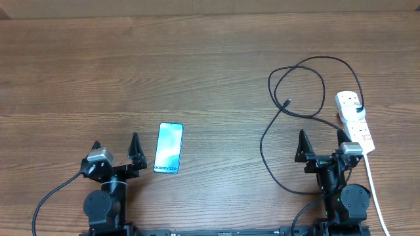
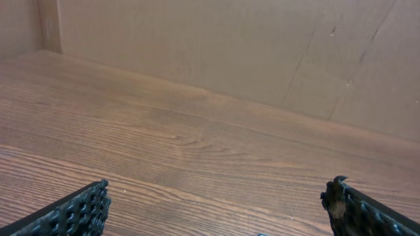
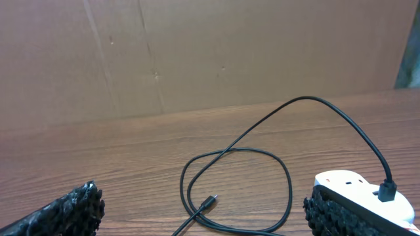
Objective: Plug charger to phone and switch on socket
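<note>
— Where do the two grippers stand?
— Both are raised above the near edge of the table (image 1: 216, 59). The left gripper (image 1: 116, 141) has its jaws spread wide with nothing between them; its own camera sees almost only bare wood between its fingers (image 2: 79, 211). The right gripper (image 1: 321, 134) is spread just as wide and is likewise empty.

— And the phone (image 1: 168, 148)?
— Flat on the wood, screen up, just off the left gripper's right finger and not touching it. The end with the lettering lies nearer the robot. The left wrist camera catches just a sliver of it at the bottom edge.

— The charger (image 1: 323, 88)?
— It lies in loose loops ahead of the right gripper. Its connector tip (image 3: 210, 200) rests free on the table, ahead of the open jaws and apart from both fingers. The other end runs to a black plug (image 3: 387, 191) seated in the socket (image 1: 356, 120).

— Where is that socket from the gripper?
— Ahead and to its right, the near end close beside the right finger. Its white cord (image 1: 374, 190) trails back along the right side of that arm. I cannot read the switch position.
</note>
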